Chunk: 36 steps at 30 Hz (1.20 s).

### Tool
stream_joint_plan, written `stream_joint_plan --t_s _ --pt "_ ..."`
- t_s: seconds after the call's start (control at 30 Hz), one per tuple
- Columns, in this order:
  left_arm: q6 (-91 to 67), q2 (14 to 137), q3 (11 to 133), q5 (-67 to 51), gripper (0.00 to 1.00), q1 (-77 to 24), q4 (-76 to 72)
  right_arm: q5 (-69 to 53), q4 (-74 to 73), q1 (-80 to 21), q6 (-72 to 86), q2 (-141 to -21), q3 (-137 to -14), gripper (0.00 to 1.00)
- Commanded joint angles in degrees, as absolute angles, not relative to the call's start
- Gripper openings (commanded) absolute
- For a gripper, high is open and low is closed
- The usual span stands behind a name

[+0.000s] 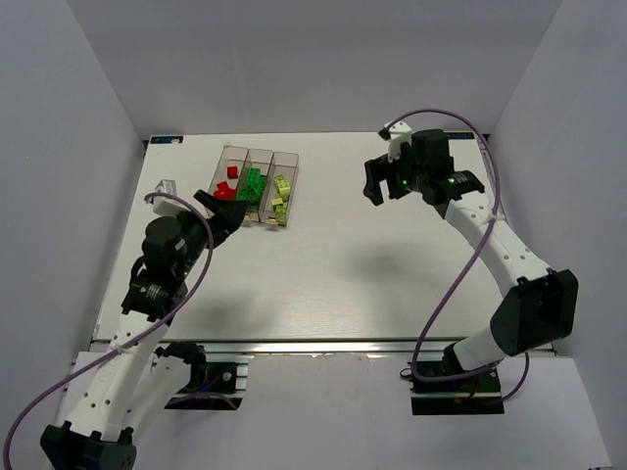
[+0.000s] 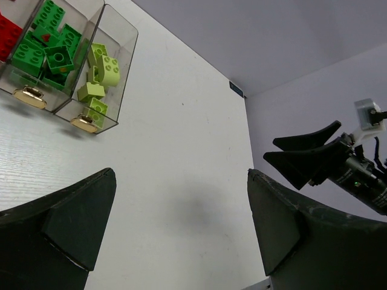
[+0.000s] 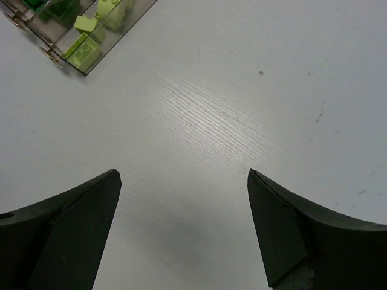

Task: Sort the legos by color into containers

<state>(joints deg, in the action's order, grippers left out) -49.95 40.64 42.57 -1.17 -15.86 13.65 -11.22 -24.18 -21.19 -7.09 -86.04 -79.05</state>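
The three joined clear containers [image 1: 257,157] stand at the table's back left. The left bin holds red legos [image 1: 231,173], the middle bin dark green legos [image 1: 255,184], the right bin pale yellow-green legos [image 1: 281,196]. In the left wrist view I see the green legos [image 2: 45,51] and pale legos [image 2: 100,66] inside their bins. My left gripper [image 1: 220,208] is open and empty, just in front of the bins' near end. My right gripper [image 1: 382,191] is open and empty, raised to the right of the bins. Its view shows the pale legos [image 3: 84,45] at top left.
White walls close in the table on three sides. My left gripper's white camera mount shows near the left edge. The right gripper [image 2: 308,158] shows at the right of the left wrist view. Brass knobs [image 2: 29,95] sit on the bins' near ends.
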Motion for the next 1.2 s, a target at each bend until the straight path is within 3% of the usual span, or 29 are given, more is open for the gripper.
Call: stream_joint_plan --t_s 0.0,0.3,1.17 --pt "-48.6 41.92 42.8 -3.69 0.98 -15.82 11.25 -7.21 -21.54 -19.95 -5.45 -81.13 -77.0 0.89" --pt "-48.43 43.68 43.15 -5.18 0.98 -15.82 9.67 -1.15 -19.34 -19.78 -3.87 -76.82 -74.71 0.89" --pt "-47.29 41.92 41.92 -4.75 0.98 -15.82 10.11 -0.26 -17.67 -18.99 -4.75 -76.03 -72.25 0.89"
